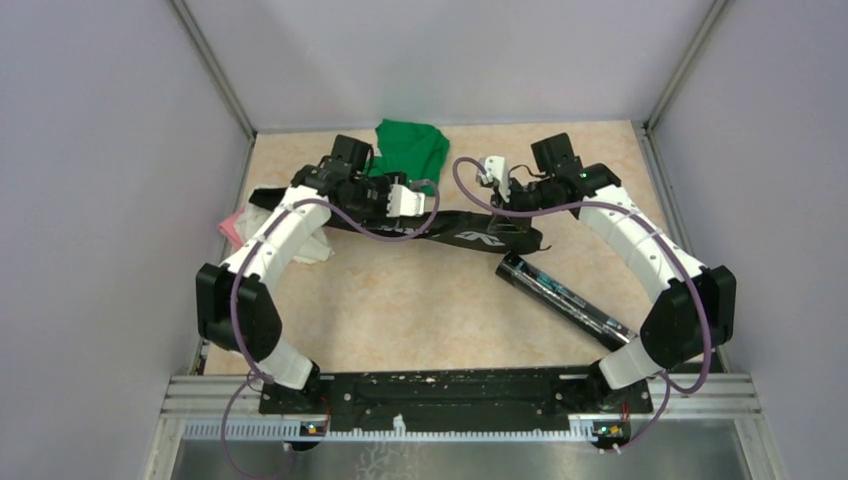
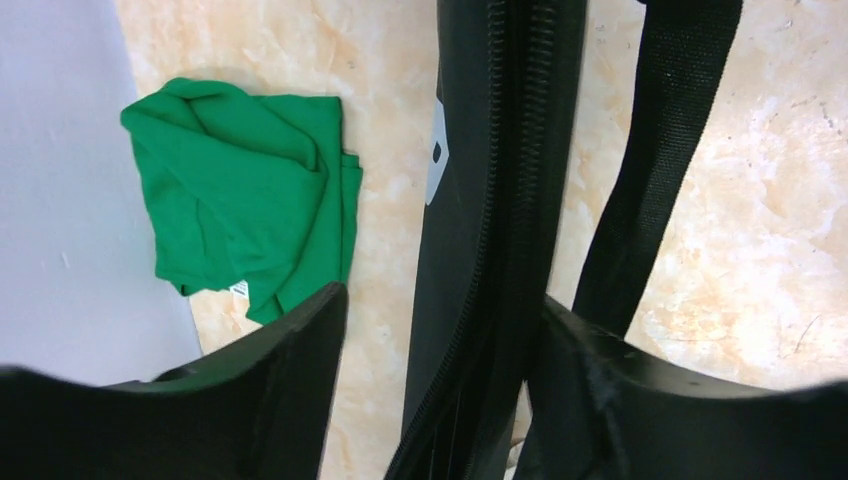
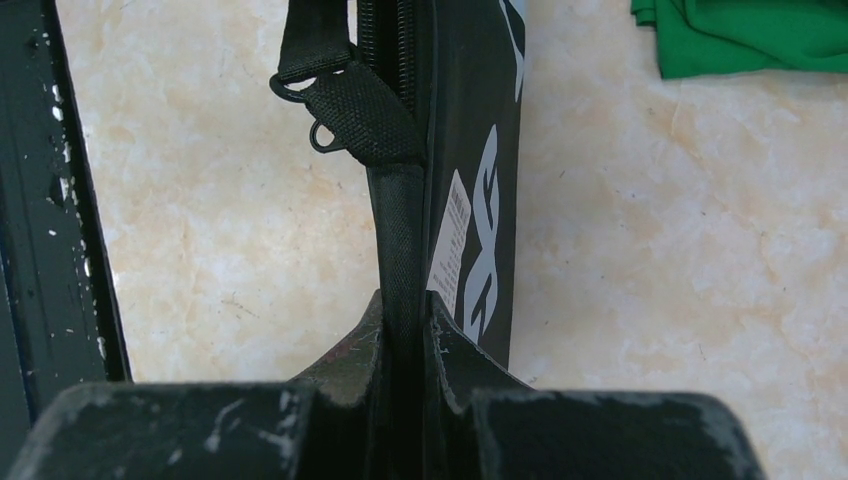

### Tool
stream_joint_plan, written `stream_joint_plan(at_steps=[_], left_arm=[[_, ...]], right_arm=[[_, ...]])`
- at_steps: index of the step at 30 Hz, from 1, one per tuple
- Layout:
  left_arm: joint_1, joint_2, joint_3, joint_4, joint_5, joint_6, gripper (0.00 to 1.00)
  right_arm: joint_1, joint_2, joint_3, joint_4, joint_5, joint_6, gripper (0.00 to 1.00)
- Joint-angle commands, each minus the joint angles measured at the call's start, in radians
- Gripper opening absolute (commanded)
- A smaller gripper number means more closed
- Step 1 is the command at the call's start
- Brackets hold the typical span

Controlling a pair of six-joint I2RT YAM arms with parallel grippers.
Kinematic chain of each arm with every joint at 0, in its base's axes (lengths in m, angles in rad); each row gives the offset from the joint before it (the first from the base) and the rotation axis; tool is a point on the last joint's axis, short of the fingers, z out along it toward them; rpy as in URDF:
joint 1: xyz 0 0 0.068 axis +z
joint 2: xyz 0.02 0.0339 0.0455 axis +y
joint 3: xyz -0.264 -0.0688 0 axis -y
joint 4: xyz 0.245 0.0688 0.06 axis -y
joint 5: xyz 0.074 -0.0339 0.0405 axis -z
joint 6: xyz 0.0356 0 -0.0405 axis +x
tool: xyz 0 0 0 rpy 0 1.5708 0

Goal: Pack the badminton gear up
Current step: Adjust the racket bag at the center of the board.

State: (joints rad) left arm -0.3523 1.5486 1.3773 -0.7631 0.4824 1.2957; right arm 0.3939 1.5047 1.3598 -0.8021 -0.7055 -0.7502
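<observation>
The bag (image 1: 470,235) lies across the middle of the surface (image 1: 400,310), between the two arms. The left pincer (image 2: 440,400) is open wide, with one finger on each side of the bag's zip edge. The right pincer (image 3: 403,340) is shut tight on the bag's end. The tube (image 1: 565,300) lies near that end, by the right arm. A green cloth (image 1: 410,150) sits behind the bag.

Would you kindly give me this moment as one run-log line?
left fingers: open, astride bag | right fingers: shut on bag's end | tube: lying outside bag
</observation>
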Motion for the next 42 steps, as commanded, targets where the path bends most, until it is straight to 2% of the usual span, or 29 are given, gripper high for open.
stream_joint_plan(at_steps=[1, 3, 6, 10, 12, 13, 15, 18, 23, 26, 32, 37, 42], left_arm=[[0.007, 0.074, 0.099, -0.12, 0.019, 0.043, 0.6], [0.007, 0.09, 0.11, -0.151, 0.019, 0.018, 0.42], [0.007, 0.082, 0.104, -0.146, 0.037, -0.042, 0.29], [0.007, 0.035, 0.058, -0.059, 0.078, -0.133, 0.19], [0.007, 0.01, 0.031, -0.001, 0.086, -0.179, 0.04], [0.007, 0.0, 0.017, 0.032, 0.085, -0.209, 0.0], [0.007, -0.026, -0.01, 0.101, 0.082, -0.273, 0.0], [0.007, -0.044, -0.028, 0.179, 0.085, -0.376, 0.0], [0.001, -0.06, -0.039, 0.252, 0.027, -0.499, 0.0], [-0.007, -0.081, -0.07, 0.3, 0.003, -0.549, 0.0], [-0.03, -0.122, -0.105, 0.316, -0.005, -0.595, 0.0], [-0.058, -0.13, -0.102, 0.335, -0.046, -0.627, 0.0], [-0.075, -0.124, -0.1, 0.344, -0.098, -0.642, 0.0]], right_arm=[[-0.017, 0.011, 0.075, 0.026, -0.04, -0.011, 0.0], [-0.017, 0.019, 0.083, 0.038, -0.038, 0.006, 0.0], [-0.017, 0.027, 0.084, 0.076, -0.025, 0.046, 0.02], [-0.016, 0.042, 0.099, 0.128, -0.006, 0.111, 0.14], [-0.012, 0.045, 0.107, 0.157, 0.002, 0.154, 0.23], [-0.009, 0.045, 0.108, 0.175, 0.01, 0.18, 0.27], [0.004, 0.044, 0.111, 0.215, 0.026, 0.224, 0.34], [0.036, 0.038, 0.119, 0.259, 0.084, 0.299, 0.56], [0.063, 0.031, 0.155, 0.312, 0.125, 0.414, 0.79], [0.083, 0.035, 0.185, 0.337, 0.155, 0.498, 0.88], [0.128, 0.046, 0.19, 0.41, 0.273, 0.666, 0.89], [0.192, 0.076, 0.199, 0.394, 0.416, 0.67, 0.89], [0.199, 0.072, 0.182, 0.384, 0.428, 0.645, 0.89]])
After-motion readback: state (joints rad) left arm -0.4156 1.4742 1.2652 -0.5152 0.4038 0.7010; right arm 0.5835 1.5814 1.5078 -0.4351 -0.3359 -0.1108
